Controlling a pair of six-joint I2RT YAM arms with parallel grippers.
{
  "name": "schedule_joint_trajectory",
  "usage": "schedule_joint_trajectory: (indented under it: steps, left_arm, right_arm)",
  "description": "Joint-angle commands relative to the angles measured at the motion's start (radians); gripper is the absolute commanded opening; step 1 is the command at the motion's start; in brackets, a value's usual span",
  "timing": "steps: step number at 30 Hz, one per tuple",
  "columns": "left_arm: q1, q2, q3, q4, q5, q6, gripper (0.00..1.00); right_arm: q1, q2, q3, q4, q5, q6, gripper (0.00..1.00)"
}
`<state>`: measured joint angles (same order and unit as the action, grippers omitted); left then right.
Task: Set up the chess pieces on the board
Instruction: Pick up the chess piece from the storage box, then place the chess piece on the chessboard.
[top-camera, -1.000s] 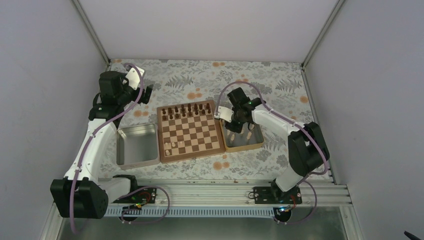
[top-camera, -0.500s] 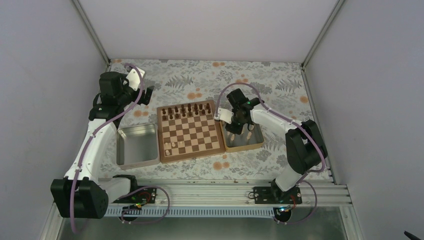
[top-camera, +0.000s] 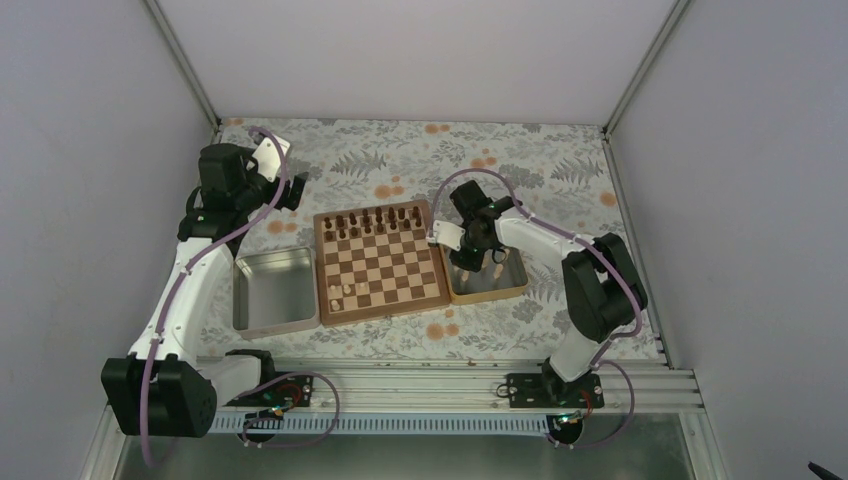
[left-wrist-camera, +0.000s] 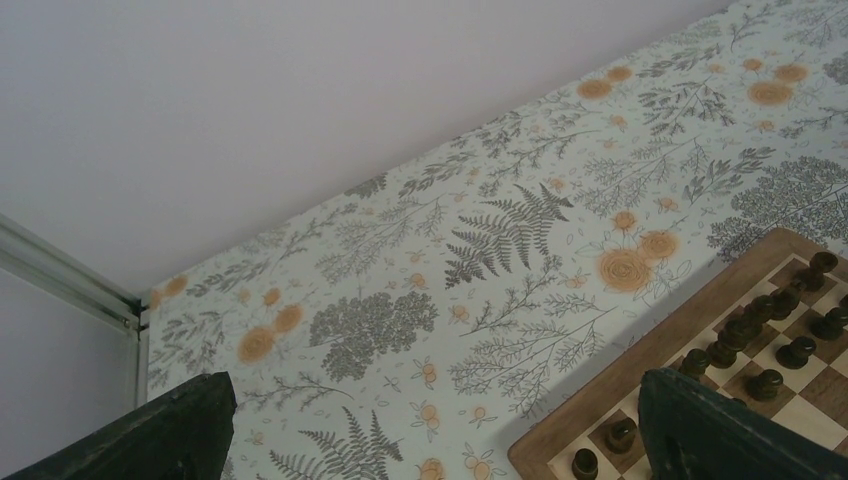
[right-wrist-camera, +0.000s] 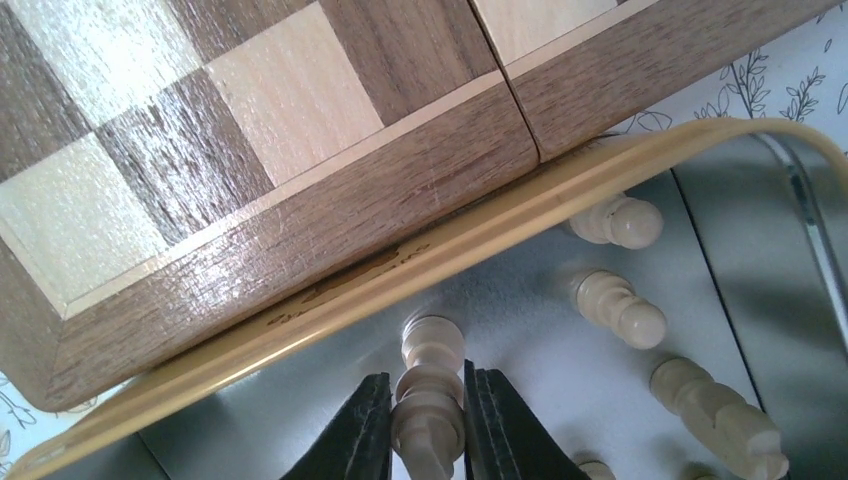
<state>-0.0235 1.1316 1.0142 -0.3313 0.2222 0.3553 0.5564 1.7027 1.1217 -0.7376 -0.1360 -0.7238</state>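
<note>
From above, the right tool (top-camera: 470, 262) is buried in the wooden-rimmed tray (top-camera: 510, 290) just right of the board (top-camera: 380, 262), and its own wrist hides what it has got. The wrist view settles it: the right tool (right-wrist-camera: 428, 420) has its two dark fingers (right-wrist-camera: 365, 435) pressed against either side of one pale piece (right-wrist-camera: 430, 395), jaws nearly together on it. The upper end of that piece is cut off at the bottom edge, but its foot is in view on the tray floor. Its long axis runs in line with the fingers, its foot pointing towards the tray's rim (right-wrist-camera: 400, 270) and the board's border (right-wrist-camera: 300, 200) beyond.

Three loose pale pieces (right-wrist-camera: 618, 305) stand upright on the tray floor to the right of it, apart from one another; more are clipped at the frame's bottom. A few pale pieces (top-camera: 342, 292) stand at the board's near left corner, too small to name. Dark pieces (top-camera: 375, 220) fill the two far rows.

The left tool (left-wrist-camera: 430, 440) hangs over the bench (left-wrist-camera: 500, 250) beyond the board's far left corner, jaws spread wide with nothing between them, only its fingertips showing. A metal tray (top-camera: 272, 290) sits against the board's left side.
</note>
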Motion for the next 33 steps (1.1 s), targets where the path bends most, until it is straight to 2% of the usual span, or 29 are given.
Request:
schedule_joint_trajectory:
  steps: [1, 5, 12, 18, 25, 33]
  left_arm:
    - [0.004, -0.017, -0.012, 0.002, 0.023, 0.011, 1.0]
    - [0.003, -0.016, -0.01, 0.002, 0.02, 0.011, 1.0]
    - [0.003, -0.012, -0.006, 0.005, 0.007, 0.007, 1.0]
    - [0.003, -0.012, -0.006, 0.008, 0.006, 0.007, 1.0]
    - [0.003, -0.01, -0.009, 0.006, 0.002, 0.008, 1.0]
    - [0.004, -0.01, -0.014, 0.005, -0.004, 0.012, 1.0]
  right_arm:
    - [0.011, -0.003, 0.018, -0.01, -0.004, 0.01, 0.13]
    - [0.011, -0.029, 0.04, -0.047, 0.006, 0.013, 0.05]
    - [0.021, -0.124, 0.138, -0.122, 0.071, 0.025, 0.06]
    - [0.085, -0.134, 0.282, -0.198, 0.096, 0.043, 0.06]
    - [0.263, -0.011, 0.394, -0.24, 0.103, 0.057, 0.07]
    - [0.416, 0.179, 0.52, -0.288, 0.025, 0.036, 0.08]
